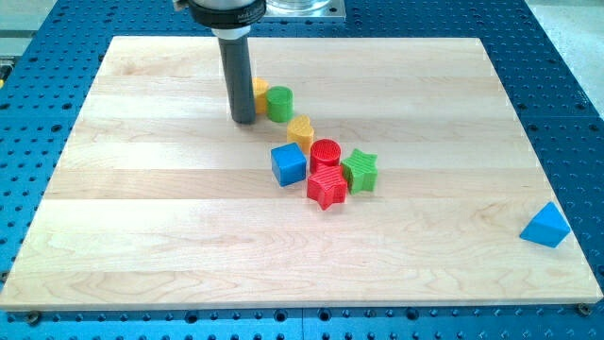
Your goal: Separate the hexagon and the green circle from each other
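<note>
The green circle (279,103) stands on the wooden board near the view's top centre. The yellow hexagon (260,93) touches its left side and is partly hidden behind my rod. My tip (243,120) rests on the board just left of and below the hexagon, close to or touching it, and left of the green circle.
A yellow heart (301,131), red circle (326,152), green star (360,170), red star (327,187) and blue cube (288,164) cluster below and right of the circle. A blue triangle (546,226) lies on the board (142,208) at the view's right.
</note>
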Robot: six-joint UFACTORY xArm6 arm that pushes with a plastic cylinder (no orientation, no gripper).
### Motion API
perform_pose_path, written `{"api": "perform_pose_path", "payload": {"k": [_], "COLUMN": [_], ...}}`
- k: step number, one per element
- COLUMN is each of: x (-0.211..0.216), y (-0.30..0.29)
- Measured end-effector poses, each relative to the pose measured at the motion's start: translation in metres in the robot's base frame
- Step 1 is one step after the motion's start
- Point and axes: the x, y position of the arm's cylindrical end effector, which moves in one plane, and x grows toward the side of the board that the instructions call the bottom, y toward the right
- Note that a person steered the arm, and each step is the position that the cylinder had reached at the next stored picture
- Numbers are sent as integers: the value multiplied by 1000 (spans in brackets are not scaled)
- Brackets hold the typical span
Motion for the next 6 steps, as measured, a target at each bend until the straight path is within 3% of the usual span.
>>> {"api": "perform_pose_path", "payload": {"k": [4, 6], "x": [11, 11], "y": [6, 68]}}
